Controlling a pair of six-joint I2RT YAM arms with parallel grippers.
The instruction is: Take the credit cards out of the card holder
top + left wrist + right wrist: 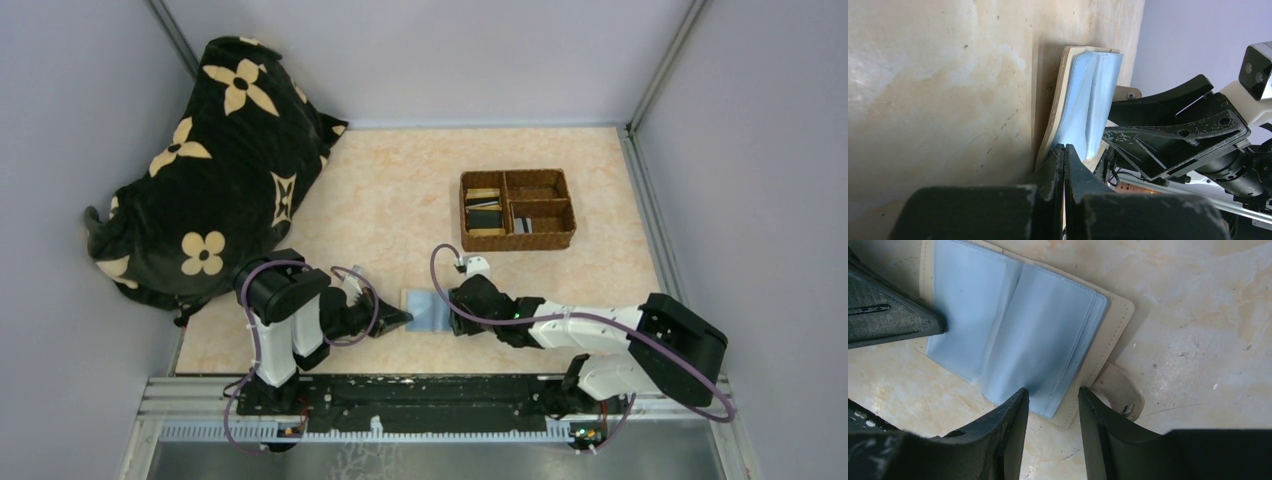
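Left hand [1064, 148], closed, touches card holder [1013, 325] on marbled tabletop [400, 190].

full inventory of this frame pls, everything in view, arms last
card holder: 1, cream outside, pale blue inside, lying open on the table between the two arms
woven tray: 1, brown, far side, right of centre
credit cards: count unclear, tan and dark, in the tray's compartments
fabric: 1, black with cream flowers, far-left corner
table: 1, peach marbled
left gripper: 1, black, jaws closed, tip at the holder's edge
right gripper: 1, black, jaws open at the holder's snap-tab edge
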